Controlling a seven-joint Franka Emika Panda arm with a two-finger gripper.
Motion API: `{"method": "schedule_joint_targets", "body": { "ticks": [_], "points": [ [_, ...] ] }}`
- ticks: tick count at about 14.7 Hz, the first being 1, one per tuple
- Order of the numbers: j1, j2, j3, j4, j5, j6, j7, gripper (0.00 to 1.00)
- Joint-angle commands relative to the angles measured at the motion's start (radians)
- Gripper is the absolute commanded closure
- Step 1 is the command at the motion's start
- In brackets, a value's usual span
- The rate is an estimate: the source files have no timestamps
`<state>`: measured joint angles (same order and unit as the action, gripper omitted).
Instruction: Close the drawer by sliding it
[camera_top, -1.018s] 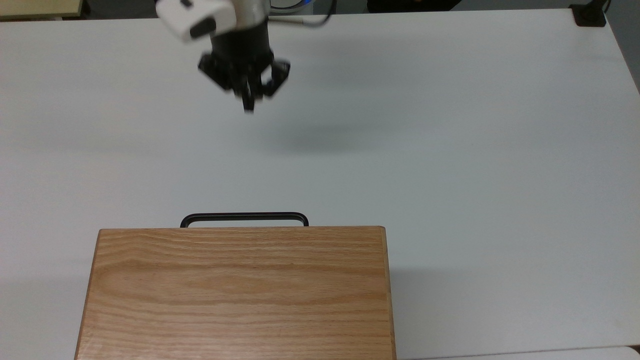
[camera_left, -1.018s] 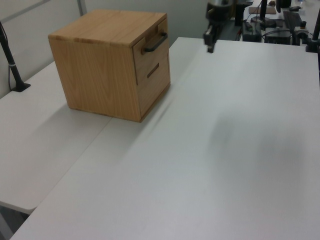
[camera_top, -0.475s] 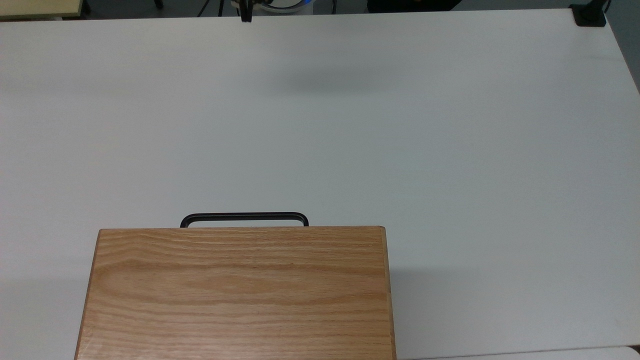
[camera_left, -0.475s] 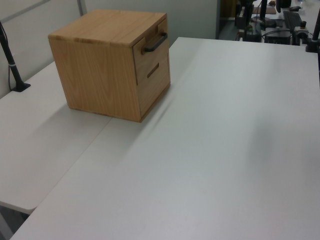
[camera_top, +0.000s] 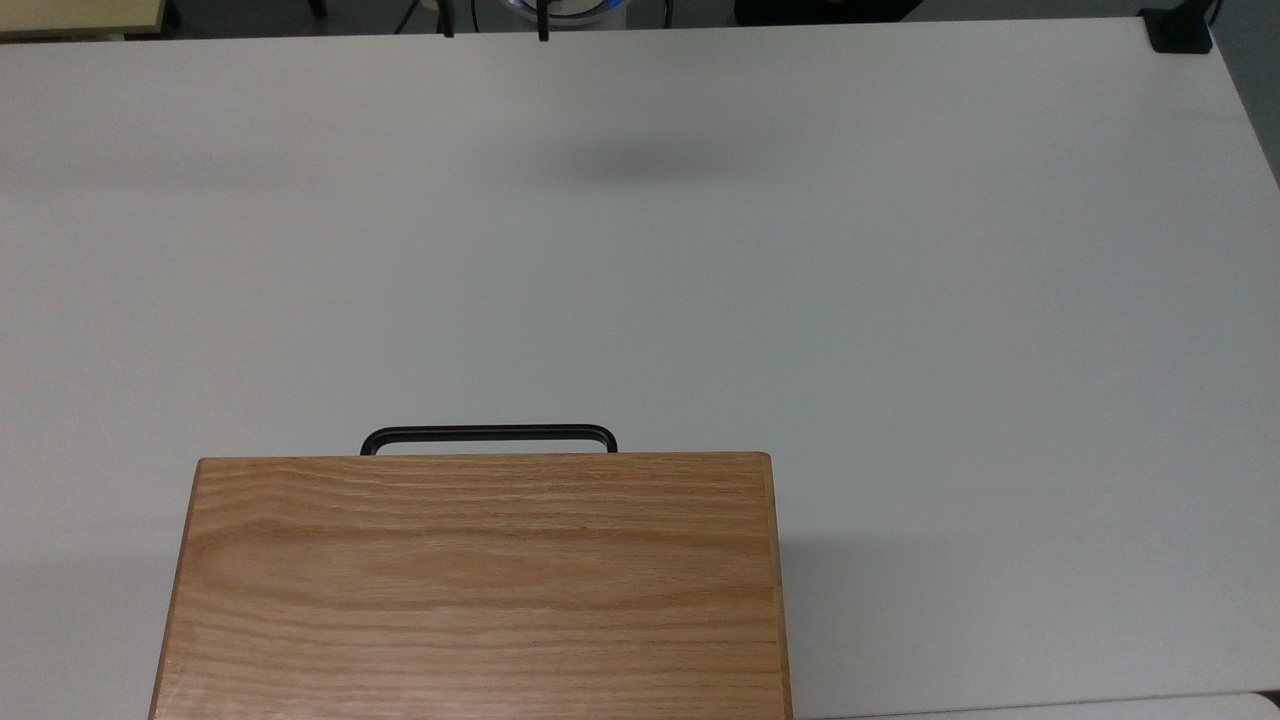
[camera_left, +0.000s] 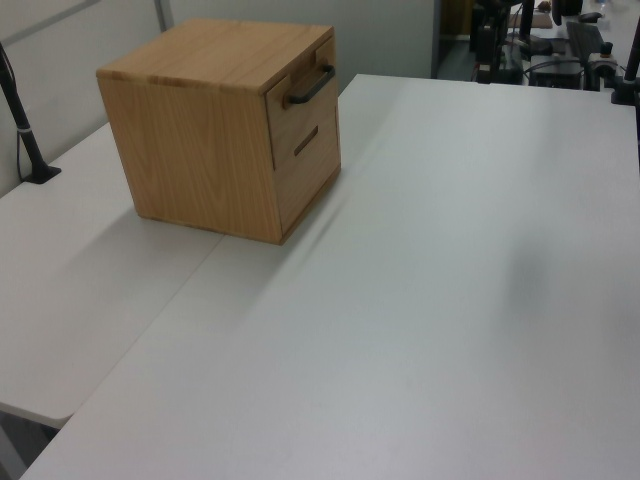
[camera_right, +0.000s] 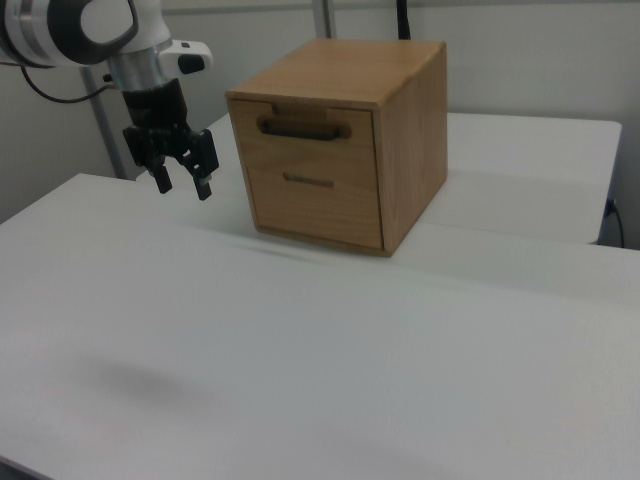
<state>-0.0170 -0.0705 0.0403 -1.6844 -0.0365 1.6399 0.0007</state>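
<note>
Oak-grained cabinet (camera_top: 480, 585), black handle (camera_top: 488, 433), seemingly black claw (camera_right: 183, 183), white table (camera_top: 900, 250).

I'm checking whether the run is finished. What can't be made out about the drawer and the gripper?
- Drawer front, top view: hidden beneath the cabinet top; the handle pokes out past it.
- Drawer interior: enclosed by the cabinet.
- Any gap left around the drawer front, left view: too small to judge.
- Gripper, top view: cut off by the upper edge, bar two fingertips.

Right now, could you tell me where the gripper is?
In the right view, the gripper hangs above the white table, to the right view's left of the cabinet, clear of the drawer.
</note>
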Motion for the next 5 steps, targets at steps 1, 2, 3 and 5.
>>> {"method": "schedule_joint_targets", "body": {
  "ticks": [1,2,3,5],
  "points": [
    [0.006,-0.012,-0.004,-0.012,-0.005,-0.018,-0.024,0.0],
    [0.005,-0.012,-0.004,-0.011,-0.005,-0.017,-0.013,0.0],
    [0.003,-0.014,-0.005,-0.011,-0.005,-0.018,-0.011,0.0],
    [0.003,-0.014,-0.005,-0.009,-0.005,-0.029,-0.011,0.0]
  ]
}}
